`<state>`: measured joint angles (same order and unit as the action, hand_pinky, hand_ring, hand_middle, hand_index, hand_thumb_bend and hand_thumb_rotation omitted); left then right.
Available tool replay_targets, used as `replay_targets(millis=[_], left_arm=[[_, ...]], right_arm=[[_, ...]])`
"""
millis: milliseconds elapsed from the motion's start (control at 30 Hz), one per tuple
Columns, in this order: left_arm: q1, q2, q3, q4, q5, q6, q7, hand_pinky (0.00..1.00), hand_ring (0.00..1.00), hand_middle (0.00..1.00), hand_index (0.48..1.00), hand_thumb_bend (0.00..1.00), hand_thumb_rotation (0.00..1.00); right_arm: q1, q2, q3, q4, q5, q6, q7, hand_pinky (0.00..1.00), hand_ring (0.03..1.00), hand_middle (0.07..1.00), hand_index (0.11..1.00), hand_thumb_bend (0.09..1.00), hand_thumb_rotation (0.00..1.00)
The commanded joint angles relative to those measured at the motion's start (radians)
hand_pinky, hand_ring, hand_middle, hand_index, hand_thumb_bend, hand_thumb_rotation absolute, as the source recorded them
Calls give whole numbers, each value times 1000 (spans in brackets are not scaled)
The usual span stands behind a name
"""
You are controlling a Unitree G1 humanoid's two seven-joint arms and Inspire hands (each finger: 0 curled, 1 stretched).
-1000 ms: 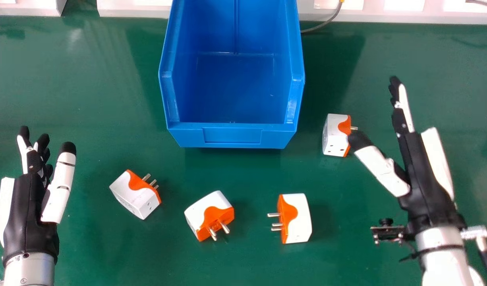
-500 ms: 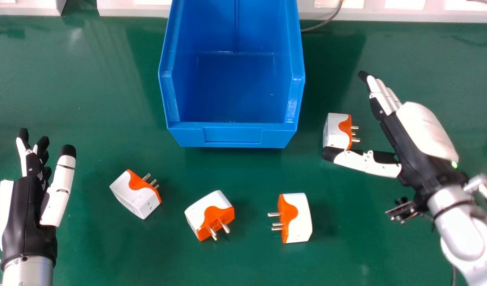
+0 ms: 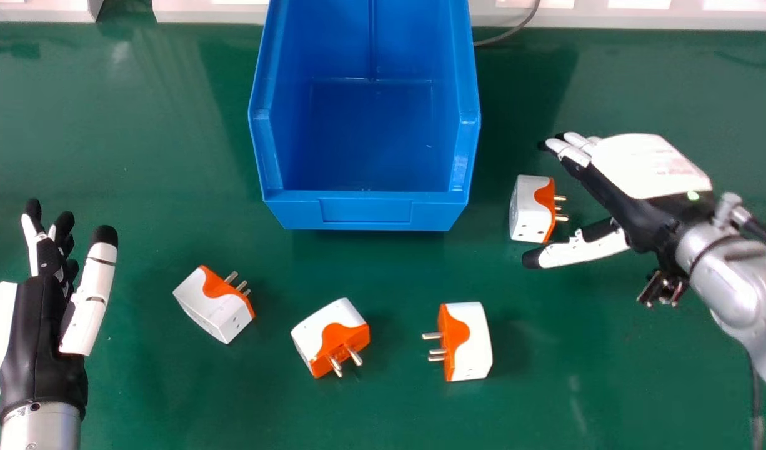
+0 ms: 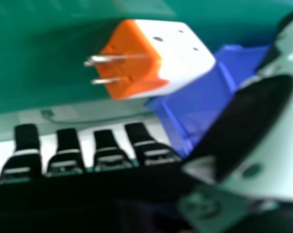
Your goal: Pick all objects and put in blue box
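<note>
**Right hand opposite the nearest adapter, before a grasp**

In the head view we find the right hand to the right of a white-and-orange plug adapter, which stands on the green table just right of the blue box. Its fingers are extended and close together, the thumb set well apart, with nothing pinched. The adapter lies leftward of the palm, between the levels of fingertips and thumb tip; we cannot tell the hand's height above it. The right hand is plainly the nearer. The adapter's prongs point rightward, towards the palm, and its long axis runs near to far, roughly from the thumb's side to the fingers'. We judge that the coming move calls for a leftward advance and then a closure on its two ends, with the risk that the thumb nudges it askew. Three further adapters, the left one, the middle one and the right one, await collection. The left hand rests at the view's left, fingers relaxed, thumb apart.
</note>
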<state>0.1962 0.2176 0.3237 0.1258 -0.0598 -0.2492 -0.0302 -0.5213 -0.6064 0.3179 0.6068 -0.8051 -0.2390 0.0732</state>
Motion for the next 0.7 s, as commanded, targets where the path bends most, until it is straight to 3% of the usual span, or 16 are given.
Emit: replay_targets(millis=[0,133,267,400,433,600,667], left_arm=[[2,11,9,-16,-7,-17,-5,1000,1000,994,945,426,775],[0,10,9,-17,-5,-15,-5,1000,1000,994,946,419,782],[3,11,7,-21,8,-10,4,1000,1000,987,942,411,780],[8,10,3,-33,33,-11,19,997,987,982,936,403,776],[7,5,5,-37,23,-4,17,997,987,983,935,404,779],[18,7,-4,-52,46,-8,26,1000,989,982,936,412,793],[17,4,-3,-51,40,-13,21,1000,991,985,937,399,791]], right_arm=[[-76,-23,24,42,-18,-7,6,836,921,940,911,674,594],[-152,-11,74,131,-46,-2,12,849,925,943,914,672,603],[-218,9,122,200,-68,22,25,860,926,942,914,668,664],[-268,32,161,252,-79,42,40,862,927,943,918,664,688],[-273,36,167,257,-77,45,41,861,926,943,917,664,687],[-300,49,200,286,-82,50,35,854,925,941,914,651,677],[-309,54,211,293,-85,58,39,854,927,943,916,647,676]])
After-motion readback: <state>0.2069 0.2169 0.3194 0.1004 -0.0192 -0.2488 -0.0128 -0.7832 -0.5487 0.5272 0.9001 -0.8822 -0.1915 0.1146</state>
